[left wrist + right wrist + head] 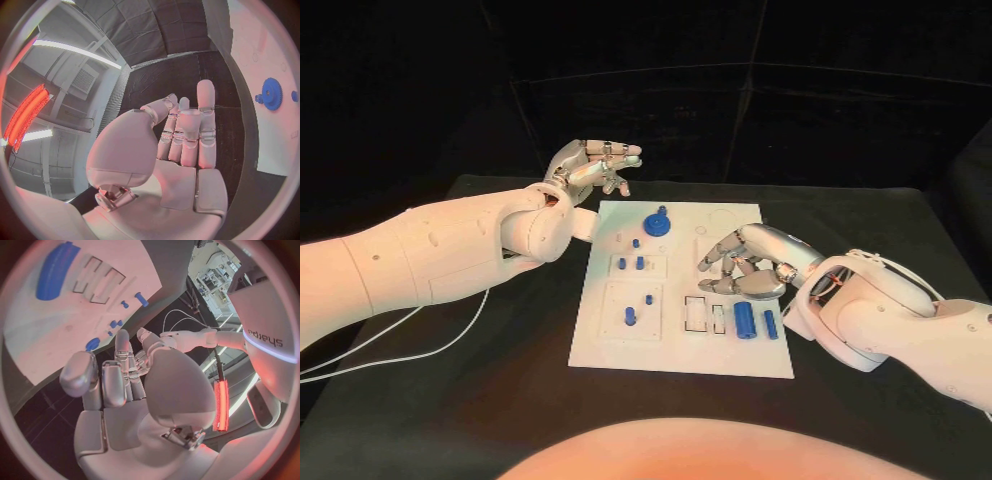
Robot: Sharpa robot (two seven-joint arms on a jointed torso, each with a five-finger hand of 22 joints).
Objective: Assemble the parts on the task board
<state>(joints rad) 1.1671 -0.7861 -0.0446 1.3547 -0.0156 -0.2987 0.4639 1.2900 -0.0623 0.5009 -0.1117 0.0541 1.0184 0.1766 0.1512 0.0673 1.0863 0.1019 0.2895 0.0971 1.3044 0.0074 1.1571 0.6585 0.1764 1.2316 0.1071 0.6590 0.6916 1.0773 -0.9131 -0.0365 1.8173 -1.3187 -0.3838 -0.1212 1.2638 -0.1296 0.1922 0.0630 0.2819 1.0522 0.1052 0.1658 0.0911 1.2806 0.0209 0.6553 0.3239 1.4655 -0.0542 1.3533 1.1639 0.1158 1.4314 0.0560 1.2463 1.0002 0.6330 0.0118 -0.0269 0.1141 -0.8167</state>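
The white rectangular task board lies flat in the middle of the black tabletop, its long sides running from the near edge toward the far edge. On it, a round blue gear-shaped part stands near the board's far end, several small blue pegs sit in the panels along its left side, and a larger blue cylinder with a slimmer blue piece beside it lies near the right side, next to two empty rectangular slots.

The silver left hand is raised off the board's far left corner, above the tabletop; its fingers are loosely extended side by side, slightly curled, grasping nothing. The silver right hand hovers over the board's right side, just beyond the cylinder; its fingers are bent inward, and I see nothing between them, though whether they touch the board I cannot tell
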